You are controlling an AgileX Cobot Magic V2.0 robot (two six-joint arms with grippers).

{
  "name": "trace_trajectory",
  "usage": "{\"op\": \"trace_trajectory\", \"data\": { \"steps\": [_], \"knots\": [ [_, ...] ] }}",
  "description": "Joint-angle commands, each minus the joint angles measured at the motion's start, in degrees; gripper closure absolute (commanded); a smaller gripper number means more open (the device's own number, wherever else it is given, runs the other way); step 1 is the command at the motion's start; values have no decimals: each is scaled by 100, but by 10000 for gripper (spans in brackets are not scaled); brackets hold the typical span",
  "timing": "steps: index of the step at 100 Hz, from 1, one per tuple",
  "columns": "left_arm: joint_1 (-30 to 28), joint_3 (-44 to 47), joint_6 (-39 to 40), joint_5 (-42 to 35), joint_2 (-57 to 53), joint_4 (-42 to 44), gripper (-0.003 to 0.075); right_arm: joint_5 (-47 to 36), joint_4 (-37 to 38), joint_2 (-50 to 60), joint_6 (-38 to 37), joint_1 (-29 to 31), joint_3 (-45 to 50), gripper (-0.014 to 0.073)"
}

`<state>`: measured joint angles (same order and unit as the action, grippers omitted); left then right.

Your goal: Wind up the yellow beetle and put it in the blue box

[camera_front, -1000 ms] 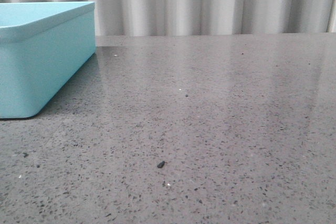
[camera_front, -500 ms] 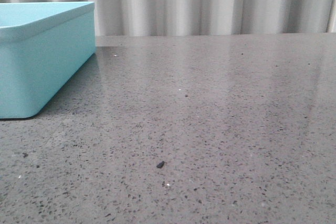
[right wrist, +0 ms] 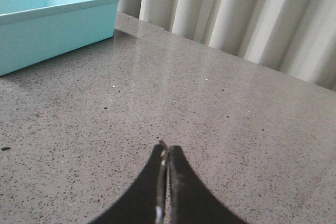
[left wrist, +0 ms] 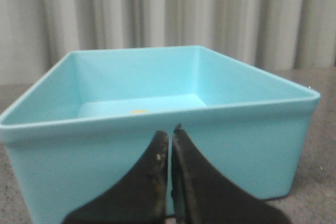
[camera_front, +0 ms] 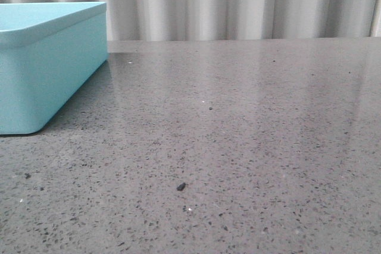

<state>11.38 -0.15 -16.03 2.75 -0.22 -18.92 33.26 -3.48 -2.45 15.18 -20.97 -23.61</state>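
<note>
Front view: the blue box (camera_front: 47,63) is sitting on the bench (camera_front: 238,147). Left wrist: the closed, empty left pincer (left wrist: 170,139) is facing the box; a yellow speck beyond it, probably the yellow beetle (left wrist: 139,112), is lying inside. Right wrist: the right pincer (right wrist: 166,153) is closed and empty, the box well ahead. Nudging the box is the risk.

Smooth, slightly glossy turquoise plastic for the blue box (camera_front: 47,69). Polished grey speckled stone for the table (camera_front: 250,123), faintly reflective. Matt pale pleated cloth for the curtain (camera_front: 238,1) at the far edge. Black, dull, scuffed fingers (left wrist: 152,182).
</note>
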Motion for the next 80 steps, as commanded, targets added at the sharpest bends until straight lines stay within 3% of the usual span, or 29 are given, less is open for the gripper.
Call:
{"op": "trace_trajectory", "data": {
  "steps": [1, 29, 80],
  "knots": [
    [26, 166, 1, 42, -80, -60, 741, -312, -19, -73, 47, 4, -114, 635],
    [26, 166, 1, 1159, -86, 74, 741, 754, -120, -73, 47, 4, -114, 635],
    [26, 166, 1, 1333, -109, 140, 741, 103, -438, -73, 47, 4, -114, 635]
  ]
}}
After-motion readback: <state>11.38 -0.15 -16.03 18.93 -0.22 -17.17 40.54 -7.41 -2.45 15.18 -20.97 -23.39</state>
